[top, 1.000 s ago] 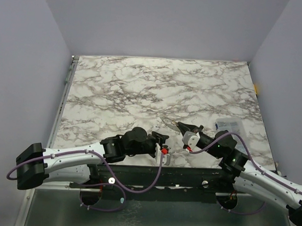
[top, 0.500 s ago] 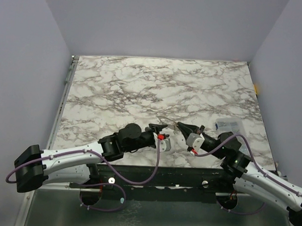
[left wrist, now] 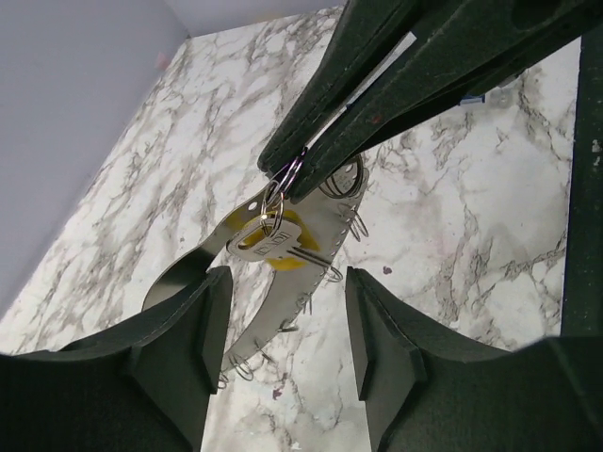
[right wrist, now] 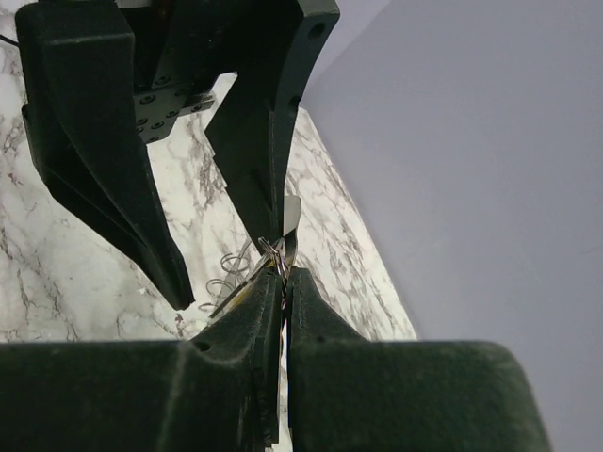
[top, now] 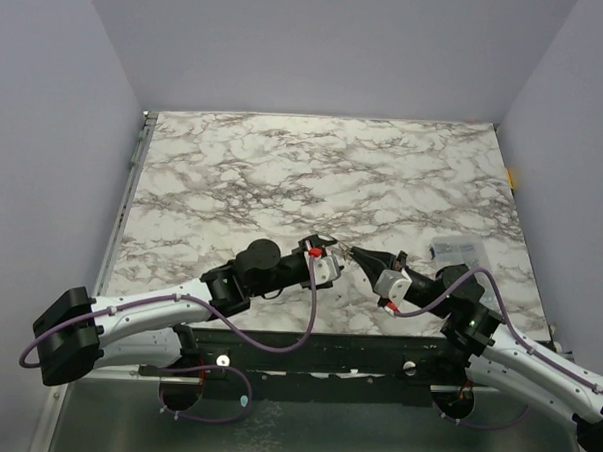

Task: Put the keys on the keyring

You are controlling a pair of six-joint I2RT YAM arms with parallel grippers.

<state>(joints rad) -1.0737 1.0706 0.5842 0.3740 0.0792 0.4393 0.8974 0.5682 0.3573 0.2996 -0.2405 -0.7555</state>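
Note:
My right gripper (top: 352,252) is shut, tips pinching a small wire ring at the edge of the grey keyring (left wrist: 325,221), held well above the marble near the front edge. The key (left wrist: 268,243), all pale metal, hangs from that wire ring against the grey band. Several small wire loops line the band's edge. My left gripper (top: 327,255) is open and empty, its fingers (left wrist: 188,330) on either side just below the key and band, not touching. In the right wrist view my right gripper (right wrist: 283,273) is shut under the keyring (right wrist: 292,215).
A clear plastic box (top: 459,251) lies on the marble table (top: 284,175) to the right of the right gripper. Grey walls close in the table on three sides. The two arms meet near the table's front edge.
My left gripper has risen from the front edge and moved forward, up to the right gripper's tips. The right gripper has held almost still, staying shut.

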